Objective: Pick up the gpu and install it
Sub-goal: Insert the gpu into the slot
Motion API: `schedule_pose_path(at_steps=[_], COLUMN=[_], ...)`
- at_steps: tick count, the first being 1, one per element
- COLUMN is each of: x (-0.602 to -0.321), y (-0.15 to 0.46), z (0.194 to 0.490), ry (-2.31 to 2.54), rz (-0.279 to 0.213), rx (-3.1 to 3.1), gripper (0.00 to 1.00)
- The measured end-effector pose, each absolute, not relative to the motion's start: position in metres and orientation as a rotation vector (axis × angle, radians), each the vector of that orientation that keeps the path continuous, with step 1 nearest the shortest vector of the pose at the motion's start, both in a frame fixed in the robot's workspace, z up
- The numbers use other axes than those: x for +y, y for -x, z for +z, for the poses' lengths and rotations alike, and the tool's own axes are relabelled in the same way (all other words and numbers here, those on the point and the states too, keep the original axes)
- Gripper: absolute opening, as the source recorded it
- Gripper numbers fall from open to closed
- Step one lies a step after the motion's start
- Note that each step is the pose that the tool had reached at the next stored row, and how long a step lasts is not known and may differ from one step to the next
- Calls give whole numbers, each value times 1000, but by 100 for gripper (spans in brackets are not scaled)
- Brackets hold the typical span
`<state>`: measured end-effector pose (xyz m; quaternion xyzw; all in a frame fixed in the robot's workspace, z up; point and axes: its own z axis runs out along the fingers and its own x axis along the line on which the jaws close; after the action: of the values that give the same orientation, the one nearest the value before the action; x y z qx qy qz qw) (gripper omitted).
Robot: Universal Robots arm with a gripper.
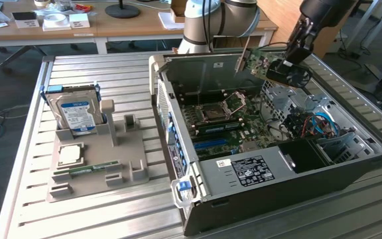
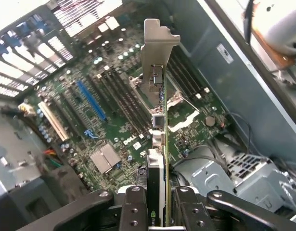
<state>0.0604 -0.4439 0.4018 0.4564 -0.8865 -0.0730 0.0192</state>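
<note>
The gpu point(image 1: 265, 62) hangs in the air above the open computer case point(image 1: 270, 149), over its back right part in the exterior view. It is a flat card with a dark fan face point(image 1: 296, 75) and a silver end bracket point(image 1: 242, 60). My gripper point(image 1: 289, 64) is shut on the card's fan end. In the wrist view the gpu point(image 2: 158, 144) stands edge-on between my fingers point(image 2: 133, 211), its silver bracket point(image 2: 156, 48) pointing away. The green motherboard point(image 2: 114, 115) with its blue slot point(image 2: 91, 99) lies below it.
A beige holder tray point(image 1: 98, 159) on the slatted metal table carries a hard drive point(image 1: 77, 112) upright, a processor point(image 1: 70, 154) and a green memory stick point(image 1: 88, 169). The case walls, cables point(image 1: 317, 124) and drive cage point(image 1: 290, 97) surround the motherboard. Desks with clutter stand behind.
</note>
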Motion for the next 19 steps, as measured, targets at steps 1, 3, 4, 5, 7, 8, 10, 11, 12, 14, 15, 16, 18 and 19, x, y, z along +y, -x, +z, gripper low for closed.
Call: schedule_pose_path(at_steps=[1, 3, 4, 5, 7, 8, 10, 11, 12, 14, 15, 16, 18, 19], x=[-444, -444, -444, -444, -444, -444, -444, -444, -444, -444, -444, -444, -444, -444], y=[-60, -60, -60, -60, -60, -60, -60, -60, -60, -60, -60, -60, -60, -60], z=[402, 402, 401, 401, 401, 401, 401, 401, 401, 401, 401, 401, 401, 401], ry=[-1440, -1483, -1505, -1526, -1569, -1591, -1633, -1653, -1673, -1713, -1733, -1752, -1787, -1804], rz=[-226, -224, -223, -222, -221, -220, -218, -217, -216, -214, -212, -211, -208, -207], rx=[-2738, -2712, -2699, -2685, -2658, -2643, -2615, -2600, -2586, -2558, -2542, -2528, -2500, -2487], gripper=[27, 27, 27, 27, 27, 27, 27, 27, 27, 27, 27, 27, 27, 27])
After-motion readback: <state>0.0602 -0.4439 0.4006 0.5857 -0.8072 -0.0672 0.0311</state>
